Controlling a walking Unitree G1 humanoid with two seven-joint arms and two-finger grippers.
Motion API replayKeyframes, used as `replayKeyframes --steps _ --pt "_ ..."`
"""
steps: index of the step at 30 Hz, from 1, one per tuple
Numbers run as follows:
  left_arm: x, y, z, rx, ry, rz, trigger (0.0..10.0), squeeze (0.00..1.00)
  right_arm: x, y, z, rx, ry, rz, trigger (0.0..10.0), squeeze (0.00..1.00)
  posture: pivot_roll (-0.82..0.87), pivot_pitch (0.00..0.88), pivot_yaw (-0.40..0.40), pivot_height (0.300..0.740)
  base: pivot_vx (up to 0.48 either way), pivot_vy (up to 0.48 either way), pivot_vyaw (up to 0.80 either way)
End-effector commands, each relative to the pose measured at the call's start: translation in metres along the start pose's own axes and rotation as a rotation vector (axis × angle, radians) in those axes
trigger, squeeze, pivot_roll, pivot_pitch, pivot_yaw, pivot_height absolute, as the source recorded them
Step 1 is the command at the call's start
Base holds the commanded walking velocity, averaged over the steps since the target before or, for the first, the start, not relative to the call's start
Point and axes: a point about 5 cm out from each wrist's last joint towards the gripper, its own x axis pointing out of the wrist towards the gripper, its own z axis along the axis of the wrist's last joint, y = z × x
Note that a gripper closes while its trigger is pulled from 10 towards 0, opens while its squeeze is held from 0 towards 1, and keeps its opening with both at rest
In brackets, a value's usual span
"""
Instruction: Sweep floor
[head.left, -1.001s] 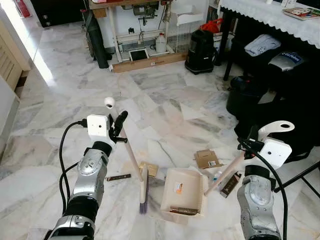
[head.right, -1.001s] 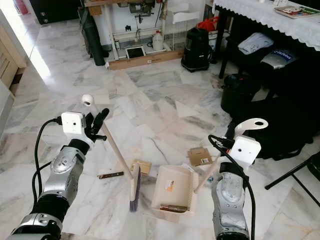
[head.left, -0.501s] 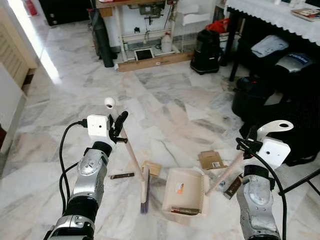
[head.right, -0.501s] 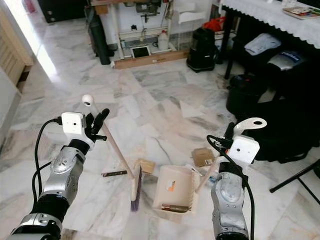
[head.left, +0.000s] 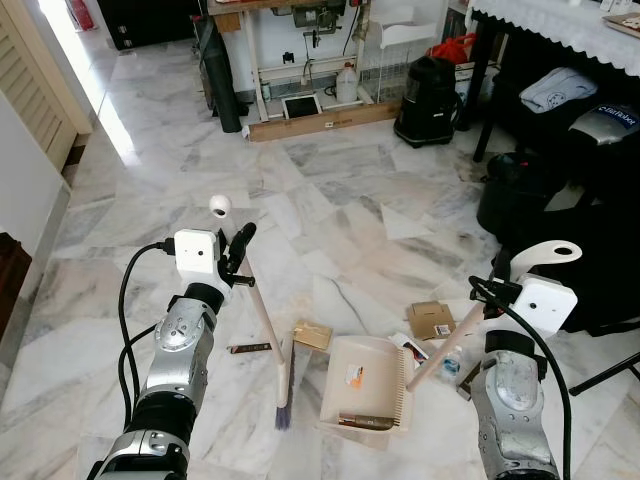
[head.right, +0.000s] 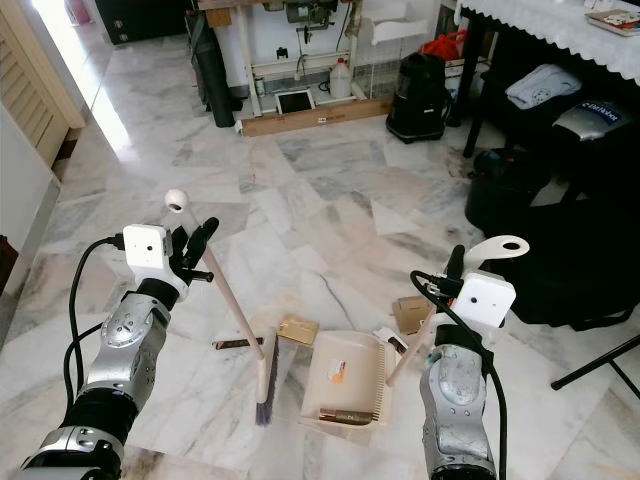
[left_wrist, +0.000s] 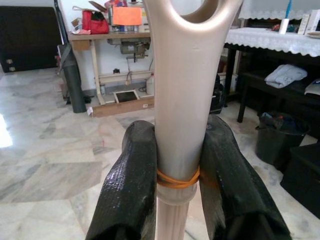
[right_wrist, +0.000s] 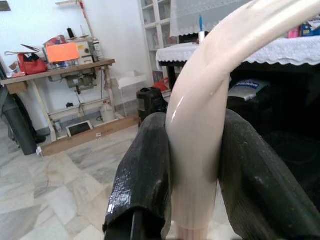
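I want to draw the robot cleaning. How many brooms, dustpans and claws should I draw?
broom: 1
dustpan: 1
claws: 2, the left claw and the right claw
Total: 4

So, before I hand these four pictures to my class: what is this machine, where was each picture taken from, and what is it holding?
It is a humanoid robot with two silver arms, each ending in a gripper with two black fingers. The two wide pictures come from the two eyes of a camera in its head, looking down at a marble floor. The two close-ups come from cameras on its wrists, looking along the fingers.

The left gripper is shut on a broom handle; the brush head rests on the floor. The right gripper is shut on the dustpan handle, and the cream dustpan sits on the floor beside the brush, with a brown stick-like piece in it.

Scattered around are small cardboard pieces, a dark strip and other litter.
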Motion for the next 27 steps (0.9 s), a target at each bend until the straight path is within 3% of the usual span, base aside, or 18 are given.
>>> replayKeyframes --steps 1,27 --pt "0.0035 0.0018 0.0109 0.016 -0.058 0.001 10.0 0.0 0.0057 0.0045 0.014 0.021 -0.063 0.01 10.0 0.0 -0.11 0.0 0.07 0.74 0.0 0.0 0.46" --pt "0.0012 0.0024 0.0102 0.017 -0.055 0.009 10.0 0.0 0.0057 0.0061 0.0142 0.027 -0.061 0.013 10.0 0.0 -0.09 0.0 0.063 0.74 0.0 0.0 0.48"
